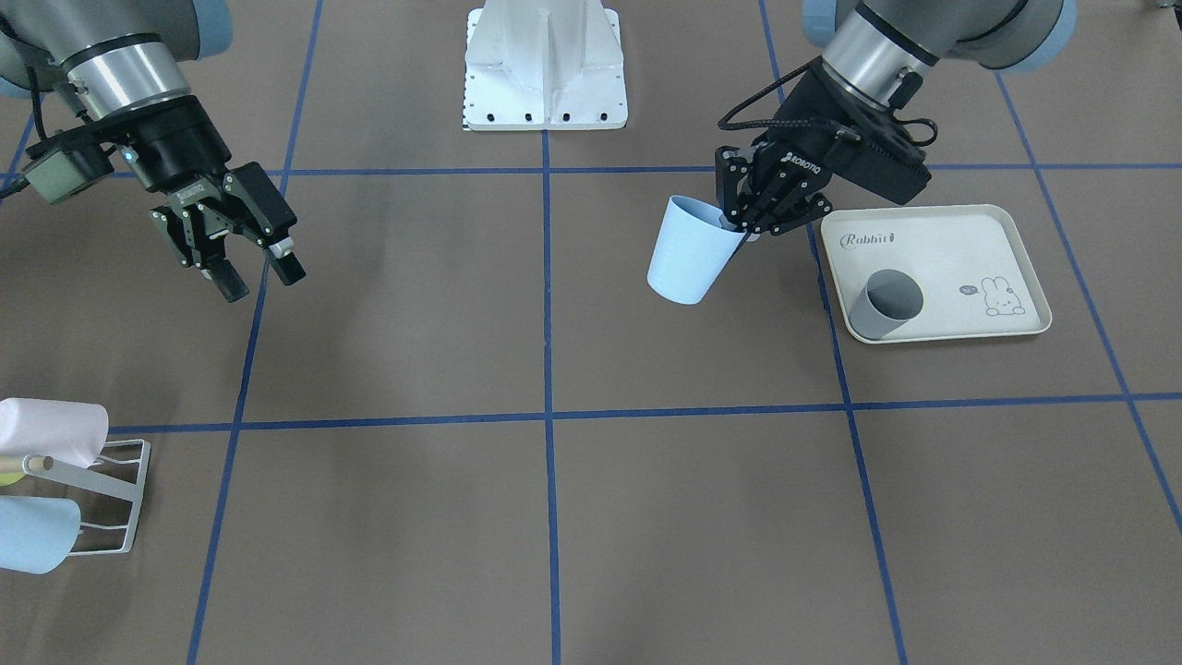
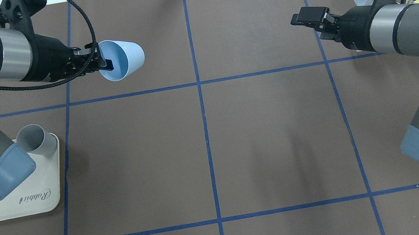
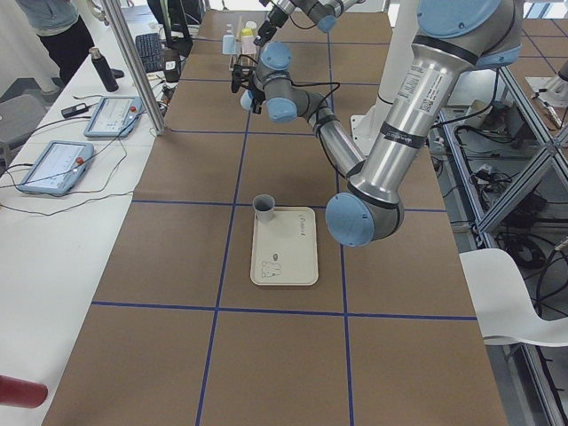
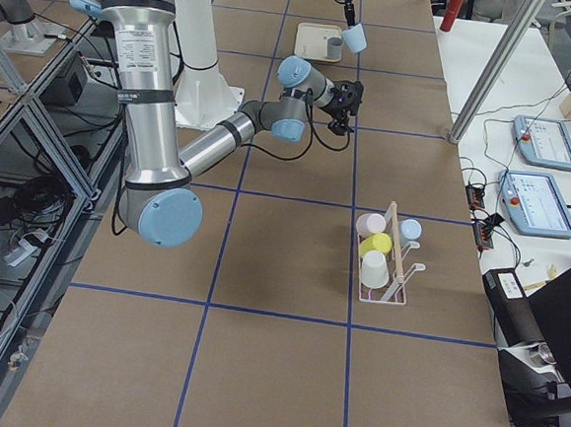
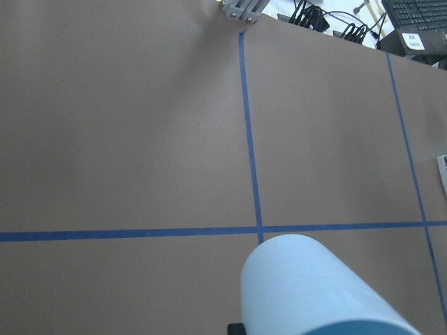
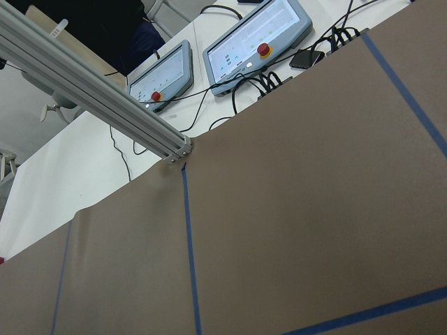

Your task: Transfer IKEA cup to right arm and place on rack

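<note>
Midway: cup aloft, hand-over not yet made

The left gripper (image 1: pixel 744 224) pinches the rim of the light blue IKEA cup (image 1: pixel 688 254), one finger inside and one outside. The cup hangs tilted above the table, just beside the rabbit-print tray (image 1: pixel 933 249), where a grey cup (image 1: pixel 888 305) stands. The right gripper (image 1: pixel 263 268) is spread wide, empty and well apart from it. By my reading the pick-up is done. What remains is the meeting of the arms, the exchange, and the trip to the white wire rack (image 1: pixel 111 492), which holds other cups.
</note>
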Motion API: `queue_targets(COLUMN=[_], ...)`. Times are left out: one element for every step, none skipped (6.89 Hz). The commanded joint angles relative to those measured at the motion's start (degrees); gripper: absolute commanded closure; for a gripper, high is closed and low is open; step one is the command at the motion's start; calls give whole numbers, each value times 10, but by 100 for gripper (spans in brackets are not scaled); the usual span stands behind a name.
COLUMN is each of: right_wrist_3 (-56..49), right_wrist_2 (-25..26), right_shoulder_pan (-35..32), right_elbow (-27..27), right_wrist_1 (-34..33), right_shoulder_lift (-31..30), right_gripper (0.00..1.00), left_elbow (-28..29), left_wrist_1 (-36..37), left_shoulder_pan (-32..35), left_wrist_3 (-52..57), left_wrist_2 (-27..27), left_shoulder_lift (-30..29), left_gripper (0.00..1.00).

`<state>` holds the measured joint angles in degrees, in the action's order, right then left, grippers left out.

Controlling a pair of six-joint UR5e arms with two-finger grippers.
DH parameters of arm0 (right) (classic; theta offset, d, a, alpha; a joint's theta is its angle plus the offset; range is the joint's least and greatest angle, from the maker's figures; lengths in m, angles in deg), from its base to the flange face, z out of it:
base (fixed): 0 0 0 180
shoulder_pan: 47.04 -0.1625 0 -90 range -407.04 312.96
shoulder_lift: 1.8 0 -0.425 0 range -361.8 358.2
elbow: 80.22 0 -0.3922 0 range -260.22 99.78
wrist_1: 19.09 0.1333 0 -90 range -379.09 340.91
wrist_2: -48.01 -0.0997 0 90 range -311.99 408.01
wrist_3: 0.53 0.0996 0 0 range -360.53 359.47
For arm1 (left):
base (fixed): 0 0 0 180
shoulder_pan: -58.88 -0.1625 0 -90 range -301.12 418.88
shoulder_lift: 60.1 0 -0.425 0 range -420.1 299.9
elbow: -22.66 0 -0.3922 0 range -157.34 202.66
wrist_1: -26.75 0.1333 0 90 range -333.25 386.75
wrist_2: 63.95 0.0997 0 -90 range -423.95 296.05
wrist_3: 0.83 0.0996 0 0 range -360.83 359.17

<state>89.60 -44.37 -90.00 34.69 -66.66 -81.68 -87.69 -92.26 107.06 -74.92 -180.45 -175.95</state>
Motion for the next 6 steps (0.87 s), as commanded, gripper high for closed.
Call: queue_targets(right_wrist_3=[32,87,154,211,266,308], right_wrist_2=[1,0,1,1,1,6], right_shoulder_pan=[15,28,43,54,61,69], right_elbow=[8,11,15,35,49,48], right_wrist_1=[-1,0,0,0,0,0], right_shoulder_lift=[16,39,64,77,96,121], right_gripper=[0,0,0,0,0,0], left_elbow=[14,15,22,51,97,126], left_wrist_1=[-35,-53,-110,-206,-317,-418], left_shoulder_pan=[-2,-2,-2,-4,-9,-40], left_wrist_3=[-31,-70,-133,-208,-267,-331], left_wrist_2=[6,7,20,44,67,132], left_shoulder_lift=[-8,-19,-20,-21,-22,-23], left_gripper=[100,100,100,100,100,100])
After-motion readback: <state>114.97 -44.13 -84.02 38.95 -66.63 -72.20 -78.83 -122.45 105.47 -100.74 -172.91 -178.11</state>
